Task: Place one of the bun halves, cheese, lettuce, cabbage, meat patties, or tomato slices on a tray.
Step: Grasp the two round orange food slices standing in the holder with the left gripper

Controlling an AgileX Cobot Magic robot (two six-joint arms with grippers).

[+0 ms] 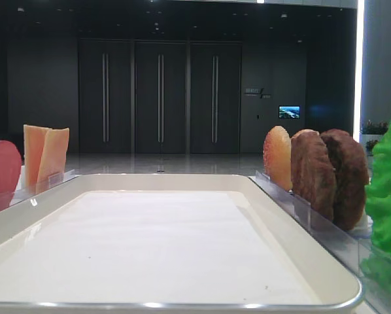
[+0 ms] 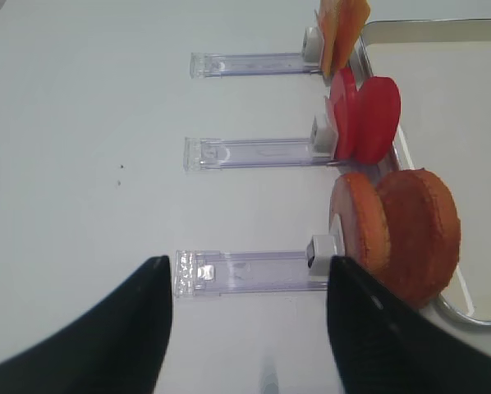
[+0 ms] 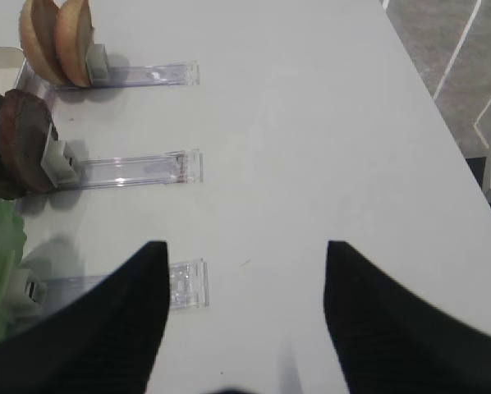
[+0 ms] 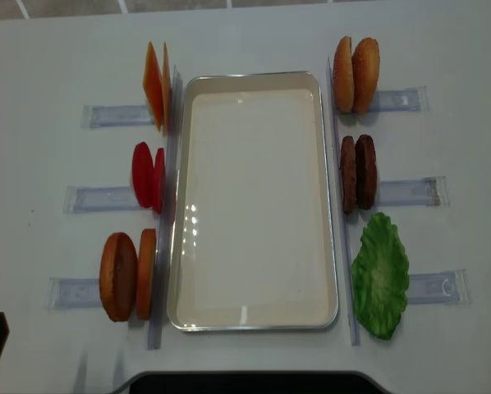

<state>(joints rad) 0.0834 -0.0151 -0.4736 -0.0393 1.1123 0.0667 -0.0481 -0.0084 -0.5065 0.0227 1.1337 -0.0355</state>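
From my remote station, the tray (image 4: 254, 201) lies bare on the white table. Left of it stand the cheese (image 4: 155, 86), tomato slices (image 4: 148, 175) and two orange-brown discs (image 4: 127, 275); right of it the bun halves (image 4: 356, 63), meat patties (image 4: 358, 172) and lettuce (image 4: 380, 276), all upright in clear holders. My left gripper (image 2: 250, 316) and right gripper (image 3: 245, 316) hover over the table beside the tray, jaws spread, holding nothing.
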